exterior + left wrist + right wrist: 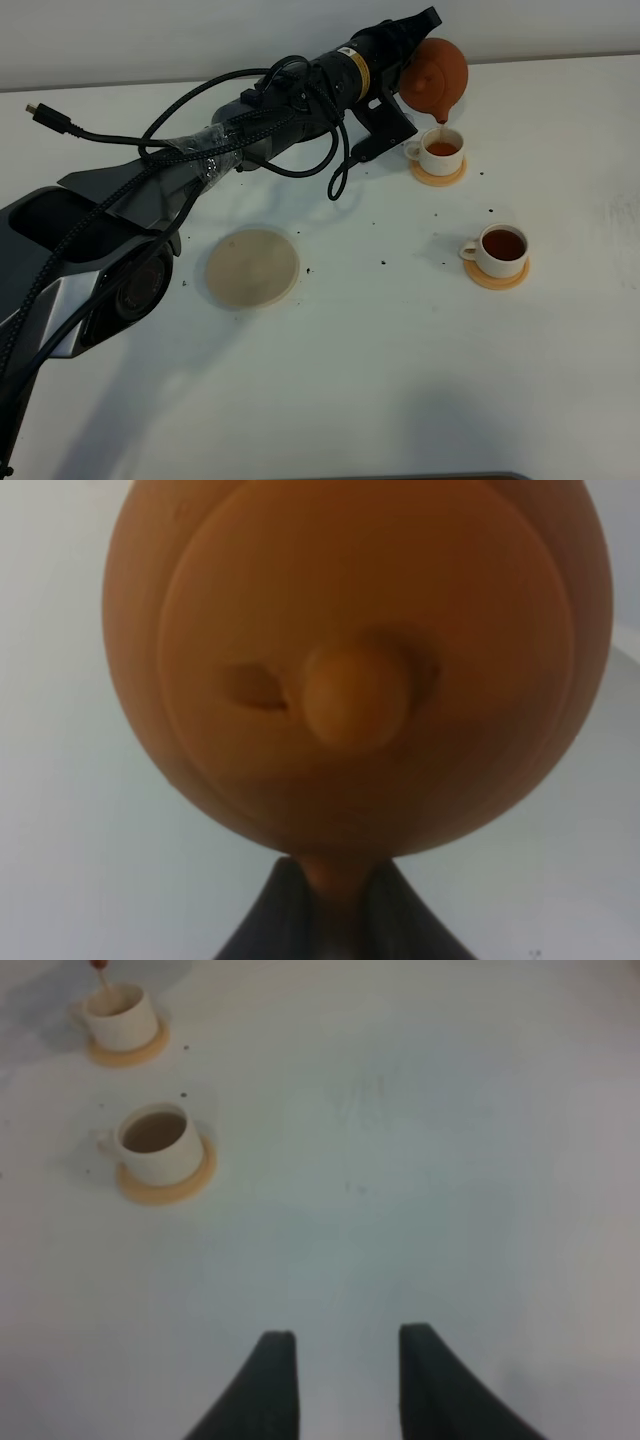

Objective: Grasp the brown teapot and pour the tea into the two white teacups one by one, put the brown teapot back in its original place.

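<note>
Idle right gripper, jaws parted, nothing between them. On table, pale coaster bare at 9 o'clock from centre: teapot's original place. At 3 o'clock, near teacup full of tea. At 1 o'clock, far teacup under pour. At that cup's 12 o'clock, brown teapot tipped spout-down, handle pinched tight in left gripper. Best practice here — keep spout over cup centre, ease tilt back before brim — level looks high.

One brown teapot, two white teacups, two orange saucers, one beige coaster disc
</note>
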### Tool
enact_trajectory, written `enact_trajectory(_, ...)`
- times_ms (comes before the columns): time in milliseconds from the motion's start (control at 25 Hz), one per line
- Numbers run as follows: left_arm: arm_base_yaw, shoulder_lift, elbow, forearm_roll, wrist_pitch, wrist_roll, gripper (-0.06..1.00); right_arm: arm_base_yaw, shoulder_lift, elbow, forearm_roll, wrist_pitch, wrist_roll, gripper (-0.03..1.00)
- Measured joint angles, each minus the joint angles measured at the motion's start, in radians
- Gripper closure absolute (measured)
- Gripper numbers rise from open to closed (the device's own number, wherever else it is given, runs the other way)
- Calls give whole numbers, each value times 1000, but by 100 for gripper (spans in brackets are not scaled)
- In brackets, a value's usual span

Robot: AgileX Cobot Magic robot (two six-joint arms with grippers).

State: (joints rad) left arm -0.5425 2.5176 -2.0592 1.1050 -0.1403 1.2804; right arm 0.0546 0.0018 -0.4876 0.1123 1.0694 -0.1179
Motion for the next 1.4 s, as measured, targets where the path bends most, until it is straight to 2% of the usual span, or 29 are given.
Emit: enact_trajectory(1400, 4, 0, 0, 0, -42, 26, 83, 0, 0, 0, 0, 0, 1, 73)
